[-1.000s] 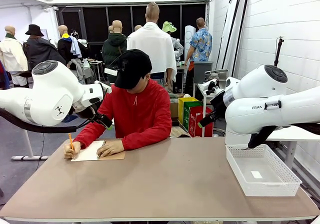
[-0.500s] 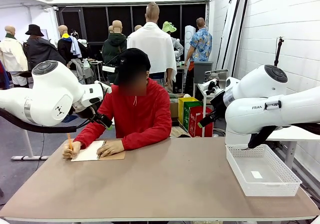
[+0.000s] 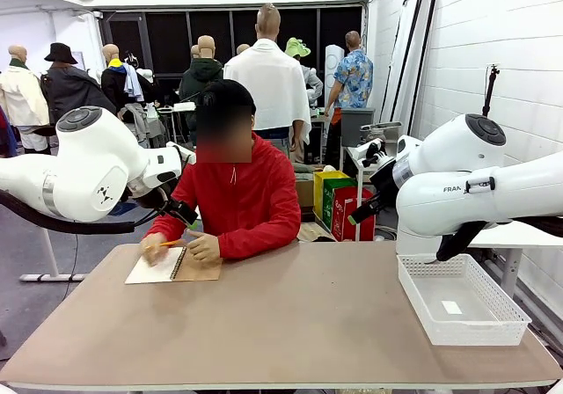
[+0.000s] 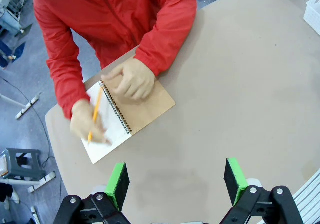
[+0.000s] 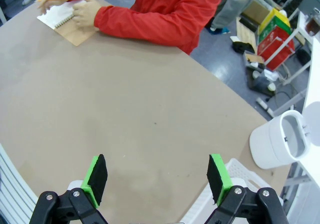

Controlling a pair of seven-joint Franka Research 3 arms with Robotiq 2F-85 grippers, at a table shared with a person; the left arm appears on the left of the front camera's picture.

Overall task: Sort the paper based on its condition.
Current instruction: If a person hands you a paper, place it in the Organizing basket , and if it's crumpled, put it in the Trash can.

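Looking across the bench (image 3: pixel 290 324), we have one person (image 3: pixel 233 200) in a red jacket seated at the far side, towards the left. In front of them is one spiral-bound notebook (image 3: pixel 198 266), lying open near the far left edge with its brown cover folded out to the right.

The paper (image 3: pixel 151 269) is a single white sheet lying left of the spiral. Whether it is bound or loose I cannot tell.

Both of the person's hands are over the notebook. One hand (image 4: pixel 87 126) holds the one orange pencil (image 4: pixel 94 115) over the sheet (it's blurred in the left wrist view). The other hand (image 4: pixel 131 79) is raised over the brown cover.

Two white arms flank the scene, the left arm (image 3: pixel 88 161) raised at far left and the right arm (image 3: pixel 466 183) raised at far right.

The left claw (image 4: pixel 175 171) hangs above bare bench just near of the notebook. Its green pads are spread wide with nothing between them. The right claw (image 5: pixel 157 169) hangs over the middle of the bench, well apart from the notebook. Its fingers are parted too, and it is empty.

One white mesh basket (image 3: pixel 466 328) sits at the near right, with one small white scrap (image 3: pixel 451 307) on its floor.
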